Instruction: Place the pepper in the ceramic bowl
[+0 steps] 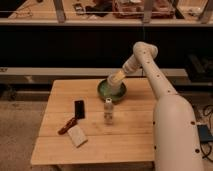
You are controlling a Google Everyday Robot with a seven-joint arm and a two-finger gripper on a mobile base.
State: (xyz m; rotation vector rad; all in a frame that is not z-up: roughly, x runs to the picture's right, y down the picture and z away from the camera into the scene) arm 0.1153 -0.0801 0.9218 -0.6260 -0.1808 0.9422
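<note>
Camera view | wooden table (131, 136) | gripper (116, 79) over ceramic bowl (103, 93) | dark panel (60, 47) behind

The setting is reading as a robotics lab or workshop. The gripper (115, 80) is hovering over the bowl (103, 90) with its fingers spread, above a plain wooden table (130, 136). Behind the fingers, a metal rail (60, 71) is running along a dark wall. High above them, a shelf (100, 21) is carrying cluttered gear (142, 7). Below and to the right of the fingers in the view, cables (206, 111) are lying on the floor.
</note>
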